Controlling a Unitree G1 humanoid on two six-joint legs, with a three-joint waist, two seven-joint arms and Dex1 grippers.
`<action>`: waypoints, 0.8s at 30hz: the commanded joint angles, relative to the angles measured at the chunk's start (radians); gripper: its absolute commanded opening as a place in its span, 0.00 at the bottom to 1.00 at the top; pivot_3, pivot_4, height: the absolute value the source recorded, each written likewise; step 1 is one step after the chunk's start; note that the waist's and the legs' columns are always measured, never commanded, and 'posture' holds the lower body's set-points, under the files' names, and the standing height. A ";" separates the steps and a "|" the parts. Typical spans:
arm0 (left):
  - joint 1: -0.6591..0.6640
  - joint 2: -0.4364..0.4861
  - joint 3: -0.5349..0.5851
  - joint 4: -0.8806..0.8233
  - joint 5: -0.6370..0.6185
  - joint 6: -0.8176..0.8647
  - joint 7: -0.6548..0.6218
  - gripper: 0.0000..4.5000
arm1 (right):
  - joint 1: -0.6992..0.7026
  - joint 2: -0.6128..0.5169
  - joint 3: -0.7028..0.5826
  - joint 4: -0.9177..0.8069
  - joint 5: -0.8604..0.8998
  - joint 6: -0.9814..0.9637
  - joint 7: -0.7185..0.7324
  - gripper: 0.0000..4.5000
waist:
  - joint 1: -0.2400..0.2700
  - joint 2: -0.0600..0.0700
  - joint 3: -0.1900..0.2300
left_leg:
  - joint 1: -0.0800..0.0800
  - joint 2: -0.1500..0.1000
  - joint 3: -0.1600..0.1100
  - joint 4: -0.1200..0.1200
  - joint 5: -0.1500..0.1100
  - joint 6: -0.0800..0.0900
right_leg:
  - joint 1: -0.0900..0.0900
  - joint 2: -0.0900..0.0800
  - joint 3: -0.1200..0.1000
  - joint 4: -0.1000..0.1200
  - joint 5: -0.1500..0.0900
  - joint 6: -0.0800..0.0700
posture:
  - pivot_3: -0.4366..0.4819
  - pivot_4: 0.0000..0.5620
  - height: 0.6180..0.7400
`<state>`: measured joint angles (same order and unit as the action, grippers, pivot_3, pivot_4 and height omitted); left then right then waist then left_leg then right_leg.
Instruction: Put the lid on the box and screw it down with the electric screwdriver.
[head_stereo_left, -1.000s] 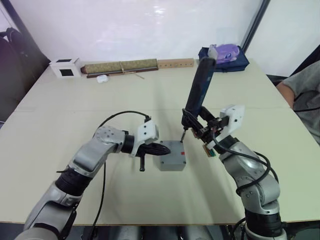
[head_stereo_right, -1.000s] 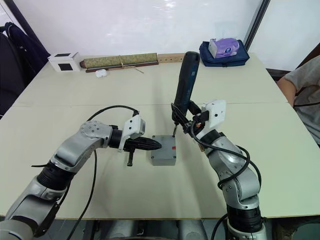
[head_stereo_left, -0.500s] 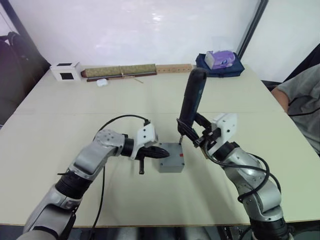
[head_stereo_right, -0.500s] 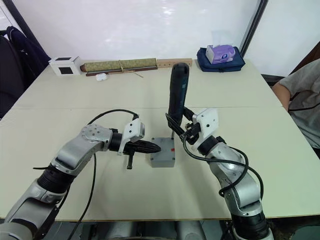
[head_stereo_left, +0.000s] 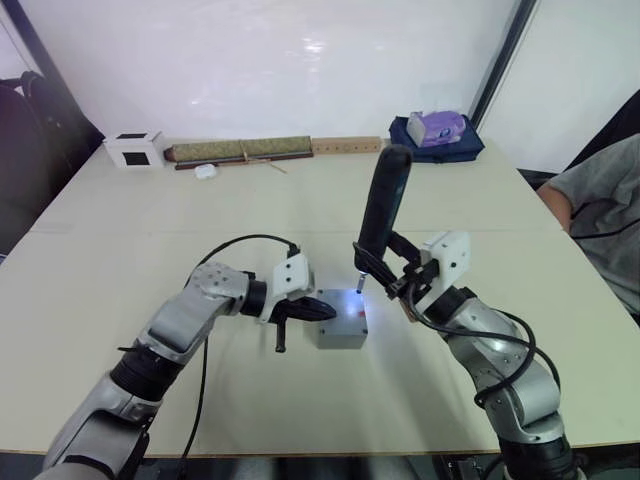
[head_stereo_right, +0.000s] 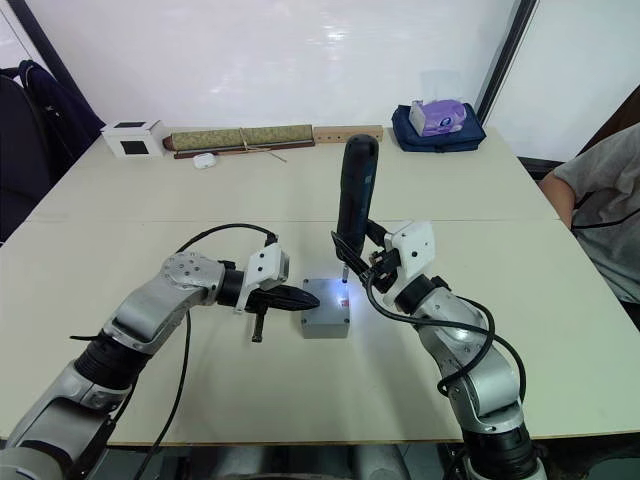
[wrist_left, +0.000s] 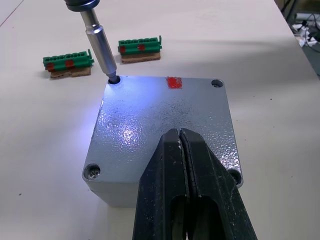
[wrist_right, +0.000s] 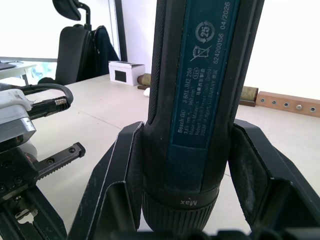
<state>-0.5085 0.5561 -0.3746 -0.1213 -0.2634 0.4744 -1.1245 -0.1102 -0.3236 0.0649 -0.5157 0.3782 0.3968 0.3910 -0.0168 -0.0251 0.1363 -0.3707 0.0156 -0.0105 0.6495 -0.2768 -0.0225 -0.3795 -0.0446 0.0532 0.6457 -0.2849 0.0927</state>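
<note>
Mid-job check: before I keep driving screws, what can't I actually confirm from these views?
- Screw under the bit: in the left wrist view the electric screwdriver tip fills the corner hole of the lid, hiding any screw.
- Box interior and the seam: hidden beneath the lid.
- Screwdriver tip: cut off at the bottom edge in the right wrist view, behind the right gripper.

- Lid (wrist_left: 165, 120) on the box (head_stereo_left: 342, 335), mid-table (head_stereo_left: 150, 215), between the two grippers.
- Left gripper (wrist_left: 182, 165), fingers together, tips over the left-middle part of the lid.
- Right gripper (head_stereo_left: 385, 272) right of the box, clamped round the electric screwdriver (head_stereo_left: 380, 215); upright, bit in a far corner hole.
- Two terminal strips (wrist_left: 67, 62) just right of the box.
</note>
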 joint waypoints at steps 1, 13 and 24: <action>0.015 0.008 -0.028 0.020 0.033 0.015 -0.001 0.00 | 0.049 0.004 0.024 0.088 0.006 0.064 0.012 0.41 | 0.000 0.000 0.000 | 0.000 0.000 0.000 0.000 0.000 0.000 | 0.000 0.000 0.000 0.000 0.000 -0.001 | 0.48 0.27 1.00; 0.010 0.004 -0.022 0.034 0.033 0.008 0.001 0.00 | 0.038 -0.002 0.036 0.086 -0.005 0.069 0.015 0.41 | 0.000 0.000 0.000 | 0.000 0.000 0.000 -0.001 0.000 0.000 | 0.000 -0.001 0.000 -0.001 -0.002 -0.003 | 0.48 0.27 1.00; 0.023 -0.009 -0.001 0.035 0.017 0.024 0.018 0.00 | -0.160 -0.090 -0.059 -0.036 0.061 0.155 0.027 0.41 | 0.001 0.006 0.005 | -0.003 0.000 -0.001 -0.002 0.000 0.000 | -0.002 -0.003 -0.001 -0.006 -0.002 -0.003 | 0.48 0.27 1.00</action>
<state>-0.5114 0.5397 -0.3681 -0.1118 -0.2653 0.4683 -1.1179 -0.2303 -0.4039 0.0535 -0.5213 0.4044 0.4996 0.4264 -0.0158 -0.0191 0.1416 -0.3745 0.0159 -0.0108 0.6473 -0.2769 -0.0225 -0.3820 -0.0479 0.0526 0.6395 -0.2868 0.0893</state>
